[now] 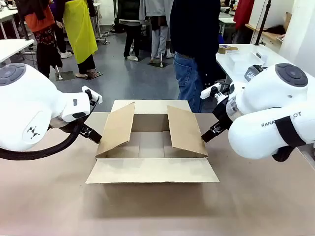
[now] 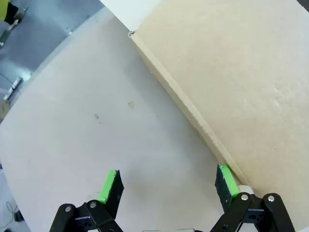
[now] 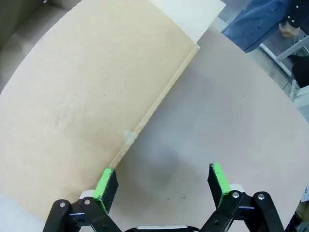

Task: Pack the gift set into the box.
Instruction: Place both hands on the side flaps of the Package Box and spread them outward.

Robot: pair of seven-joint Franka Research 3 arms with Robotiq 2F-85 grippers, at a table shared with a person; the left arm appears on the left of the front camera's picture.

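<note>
The box (image 1: 151, 170) lies open at the table's middle, its front and back flaps spread flat and its two side flaps slanting up and inward. My left gripper (image 1: 91, 133) is open just outside the left side flap (image 2: 231, 72); in the left wrist view the gripper (image 2: 169, 186) hangs over bare table and one green pad (image 2: 226, 180) sits at the flap's lower edge. My right gripper (image 1: 210, 132) is open beside the right side flap (image 3: 82, 96), where the gripper (image 3: 161, 186) has one pad (image 3: 105, 183) at that flap's edge. Nothing lies between either pair of fingers. The gift set is out of view.
A person (image 1: 194, 44) in dark top and jeans stands at the far side behind the box. The brown table (image 1: 147, 211) stretches bare in front of the box. A white table (image 1: 241, 59) with small items stands at the back right.
</note>
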